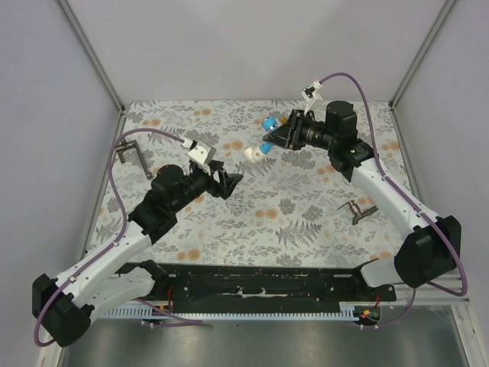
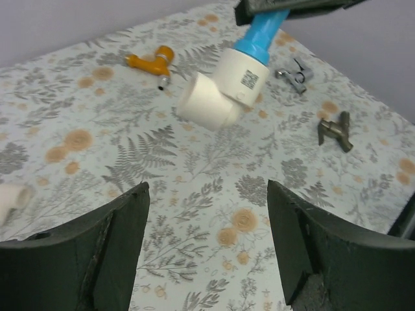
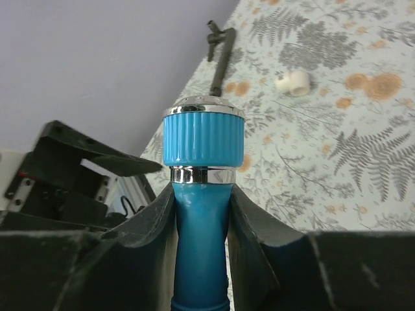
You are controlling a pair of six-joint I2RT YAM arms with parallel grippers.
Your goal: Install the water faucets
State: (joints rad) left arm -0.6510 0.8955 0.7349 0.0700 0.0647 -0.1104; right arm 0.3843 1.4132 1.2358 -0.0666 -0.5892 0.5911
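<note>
My right gripper [image 3: 202, 194] is shut on the bright blue faucet [image 3: 203, 139] and holds it above the table. In the top view the right gripper [image 1: 270, 141] is at the back centre. The blue faucet [image 1: 267, 122] has a white elbow fitting [image 1: 252, 154] on its lower end. In the left wrist view the fitting [image 2: 220, 91] hangs from the blue faucet [image 2: 262, 32]. The orange faucet [image 2: 152, 61] lies on the table beyond it. My left gripper [image 2: 207, 246] is open and empty. In the top view the left gripper [image 1: 231, 178] is left of and below the fitting.
A loose white fitting [image 3: 292, 83] lies on the floral table. The same white fitting [image 2: 10, 197] shows at the left edge. Dark metal pieces lie at the left [image 1: 134, 157] and right [image 1: 357, 210]. A small silvery clip [image 2: 295, 74] lies near one [image 2: 337, 129].
</note>
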